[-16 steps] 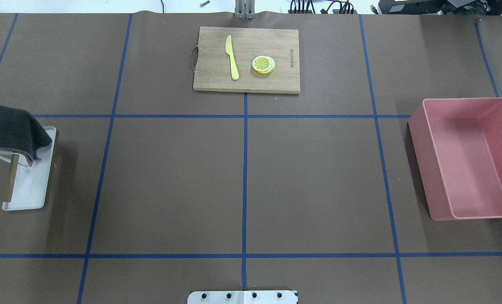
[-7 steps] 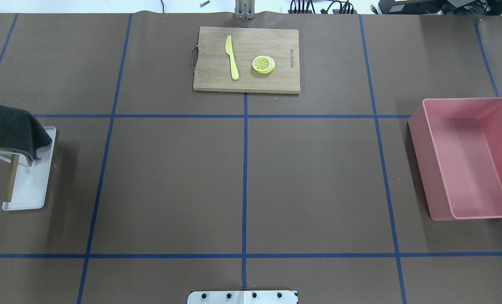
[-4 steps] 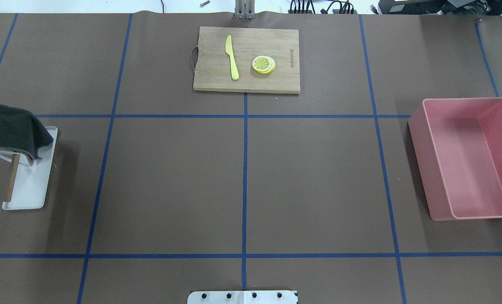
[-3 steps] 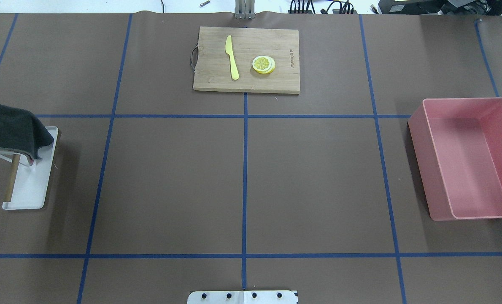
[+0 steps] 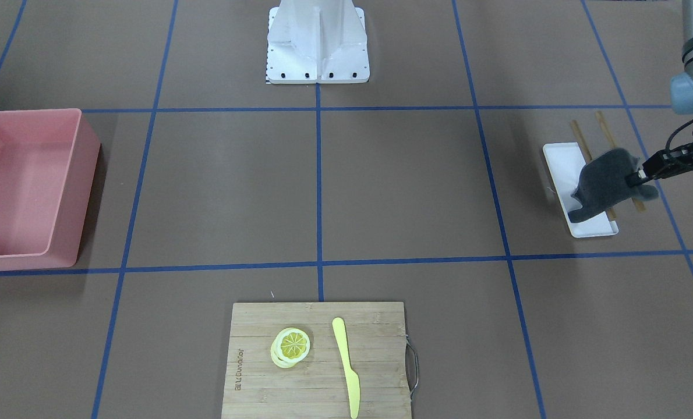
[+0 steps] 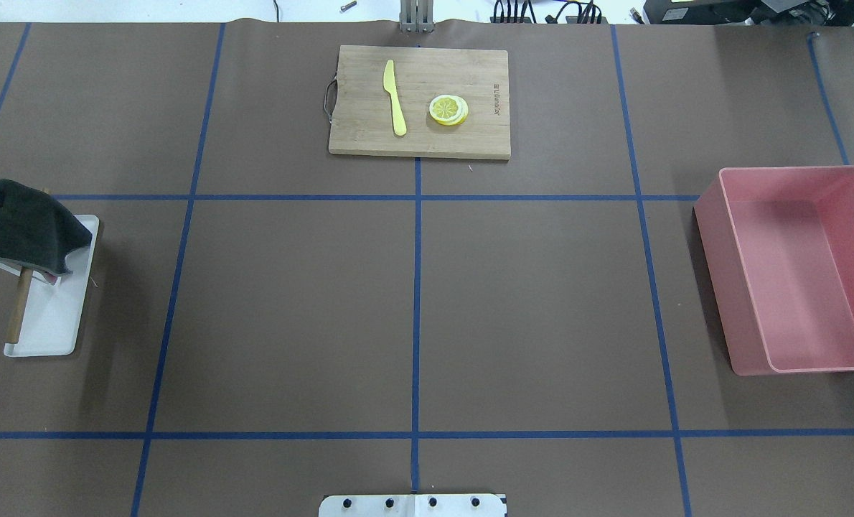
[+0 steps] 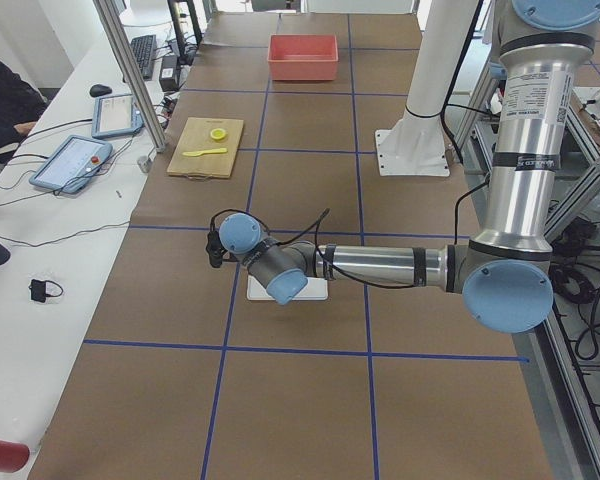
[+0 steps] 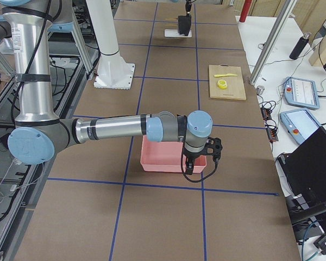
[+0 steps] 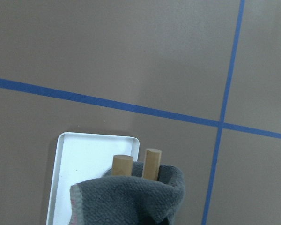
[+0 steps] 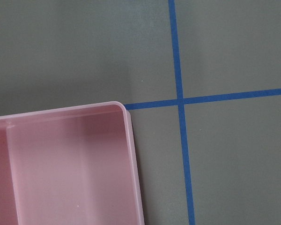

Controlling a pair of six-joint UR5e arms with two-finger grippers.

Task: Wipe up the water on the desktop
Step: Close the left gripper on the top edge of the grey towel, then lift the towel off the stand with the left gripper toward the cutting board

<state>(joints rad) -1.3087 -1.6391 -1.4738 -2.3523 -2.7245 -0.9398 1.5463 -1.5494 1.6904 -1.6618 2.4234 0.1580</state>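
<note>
Cloth (image 6: 25, 226) shifted slightly left | left gripper (image 5: 636, 174) pinching it | right gripper (image 8: 202, 165) fingers open

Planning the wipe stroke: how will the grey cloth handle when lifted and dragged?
Likely floppy: the grey cloth droops in folds from the left gripper. Probably light: one pinched edge seems to lift it. Its towel-like weave suggests it drags with friction rather than sliding.

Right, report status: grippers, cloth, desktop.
Left gripper shut on dark grey cloth at wooden rack. Right gripper over corner of pink plastic bin, open. Brown blue-taped desktop: no water visible. Bamboo cutting board at far edge.
</note>
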